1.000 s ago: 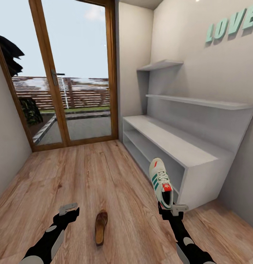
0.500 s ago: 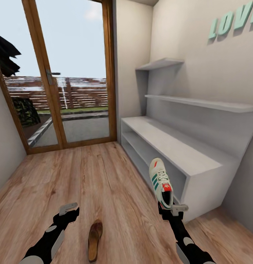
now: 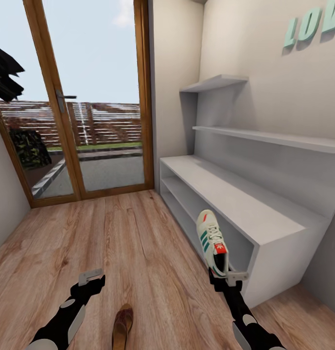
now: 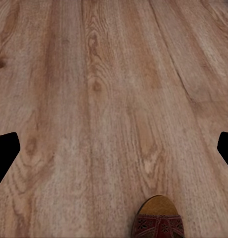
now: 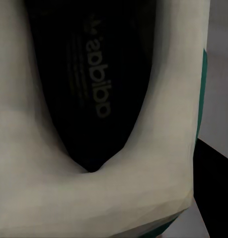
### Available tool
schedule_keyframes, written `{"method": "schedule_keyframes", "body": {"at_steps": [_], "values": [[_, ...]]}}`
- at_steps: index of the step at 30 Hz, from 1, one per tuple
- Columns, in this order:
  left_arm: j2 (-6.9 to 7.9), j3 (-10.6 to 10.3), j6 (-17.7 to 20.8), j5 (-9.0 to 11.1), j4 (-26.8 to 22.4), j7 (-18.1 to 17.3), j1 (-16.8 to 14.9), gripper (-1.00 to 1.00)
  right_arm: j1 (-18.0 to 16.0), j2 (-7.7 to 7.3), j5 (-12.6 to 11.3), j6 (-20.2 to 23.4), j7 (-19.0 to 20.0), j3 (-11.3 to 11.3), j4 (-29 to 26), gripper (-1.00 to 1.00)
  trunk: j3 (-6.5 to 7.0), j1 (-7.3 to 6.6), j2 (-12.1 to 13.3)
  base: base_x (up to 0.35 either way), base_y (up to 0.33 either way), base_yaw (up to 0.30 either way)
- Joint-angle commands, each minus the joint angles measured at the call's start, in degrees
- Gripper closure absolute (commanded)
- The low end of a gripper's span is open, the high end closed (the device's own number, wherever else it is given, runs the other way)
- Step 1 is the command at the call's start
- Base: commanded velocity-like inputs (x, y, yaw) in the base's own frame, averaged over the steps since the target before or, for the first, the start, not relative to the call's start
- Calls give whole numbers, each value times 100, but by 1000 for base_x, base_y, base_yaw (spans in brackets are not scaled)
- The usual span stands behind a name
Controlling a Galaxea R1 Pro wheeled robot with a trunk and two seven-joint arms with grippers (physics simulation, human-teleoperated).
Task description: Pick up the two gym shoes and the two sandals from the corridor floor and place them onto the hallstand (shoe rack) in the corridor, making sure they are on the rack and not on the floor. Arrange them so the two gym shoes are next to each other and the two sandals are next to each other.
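One gym shoe, cream-white with green stripes and a red tongue tab, hangs toe-up above the corridor floor. My right gripper is shut on its heel. The right wrist view looks into this gym shoe at its dark insole. A dark-brown sandal lies on the planks between my arms, close to the view's lower edge. My left gripper hovers open and empty to the left of it, and the sandal's toe shows at the lower edge of the left wrist view. The pale hallstand stands to the right, its bench top and shelves bare.
A glass door with a wooden frame closes the corridor's far end. Plain walls run along both sides, with mint letters high on the right wall. Open wood floor lies between me and the door.
The whole view has shifted as the camera moved toward the hallstand, so the sandal now sits lower in the picture. Both arms hold the same pose, the gym shoe still gripped.
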Motion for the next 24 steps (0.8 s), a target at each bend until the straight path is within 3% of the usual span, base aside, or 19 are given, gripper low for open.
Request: {"method": "schedule_keyframes", "body": {"at_steps": [1,4,8,10,15,17,18,22,24], "values": [[-4,9,-26,-2,13,-1,-4,-100,-4,0,5,-11,20,7,4,100,-5,-1,-2,15,0,0],[-25,1,-92,-2,93,-1,-4,-100,-4,3,5,14,226,42,4,100,-5,-1,-2,8,0,0],[-60,-162,-598,-4,407,-2,-4,-100,-4,6,-6,179,978,398,-9,100,-5,-1,-2,3,0,0],[-67,-359,-945,-3,596,-2,-4,-100,-4,10,-7,639,1357,562,-23,100,-5,-1,-2,0,0,0],[-71,-706,-1162,-2,742,-2,-4,-100,-4,88,-9,2092,2221,661,-162,100,-5,-1,-2,0,0,0],[-71,-772,-1192,-2,761,-2,-4,-100,-4,116,-27,2661,2760,674,-396,100,-5,-1,-2,0,0,0],[-71,-806,-1210,-2,771,-2,-4,-100,-4,128,-43,3078,3261,681,-712,100,-5,-1,-2,0,0,0],[-72,-836,-1233,-2,780,-2,-4,-100,-4,138,-65,3498,3869,687,-1195,100,-5,-1,-2,0,0,0],[-72,-837,-1235,-2,780,-2,-4,-100,-4,135,-71,3538,3973,686,-1264,100,-5,-1,-2,0,0,0]]}}
